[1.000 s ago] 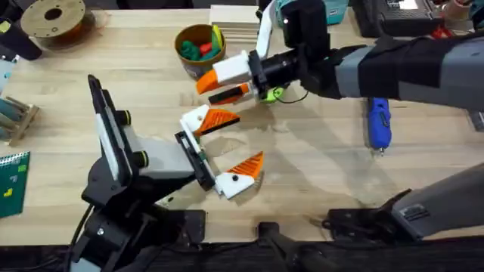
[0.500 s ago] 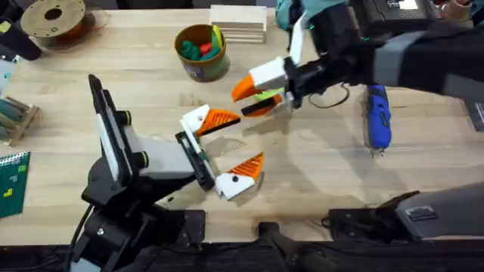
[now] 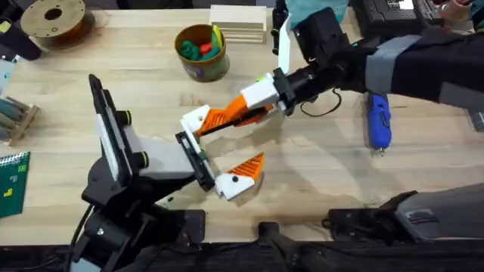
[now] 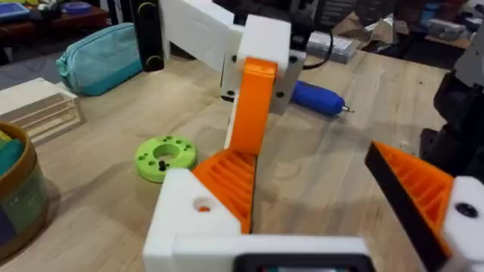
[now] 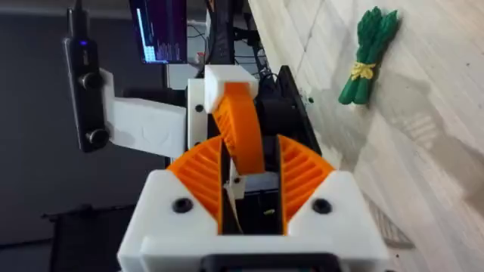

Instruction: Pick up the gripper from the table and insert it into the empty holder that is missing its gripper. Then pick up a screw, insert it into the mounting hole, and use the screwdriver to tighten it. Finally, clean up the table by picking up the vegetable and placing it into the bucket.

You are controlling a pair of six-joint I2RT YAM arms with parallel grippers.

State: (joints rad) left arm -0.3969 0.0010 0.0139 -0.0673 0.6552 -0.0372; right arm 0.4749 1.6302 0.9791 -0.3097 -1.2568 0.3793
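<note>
We saw the right gripper (image 3: pixel 240 112) pinching the upper orange finger of the left gripper (image 3: pixel 227 153), whose fingers sat spread wide above the surface (image 3: pixel 318 174). Holder (image 5: pixel 219 79) met that orange piece in the right wrist view. Screwdriver (image 3: pixel 378 122) lay right of them, bucket (image 3: pixel 200 53) farther back. Vegetable (image 5: pixel 367 54) lay on the surface.

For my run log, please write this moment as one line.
right fingers shut on tip at holder | left fingers open | screwdriver, vegetable on table
</note>
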